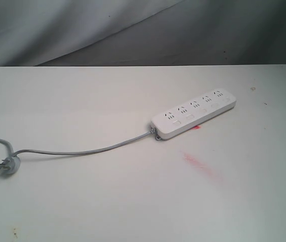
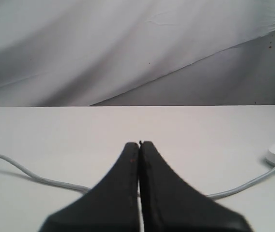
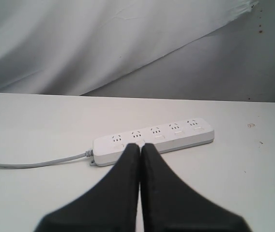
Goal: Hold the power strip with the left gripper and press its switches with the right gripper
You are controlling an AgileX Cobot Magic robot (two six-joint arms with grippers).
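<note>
A white table (image 1: 82, 201) with a pink smear (image 1: 202, 165) stands before a creased grey cloth (image 1: 82, 25) backdrop.

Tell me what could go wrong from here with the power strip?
The power strip lies free on the table; a push on its switches before it is held may slide it.
The left hand is shut, so it may shove the strip instead of gripping it.
Its grey cord lies in front of that hand and might snag.
</note>
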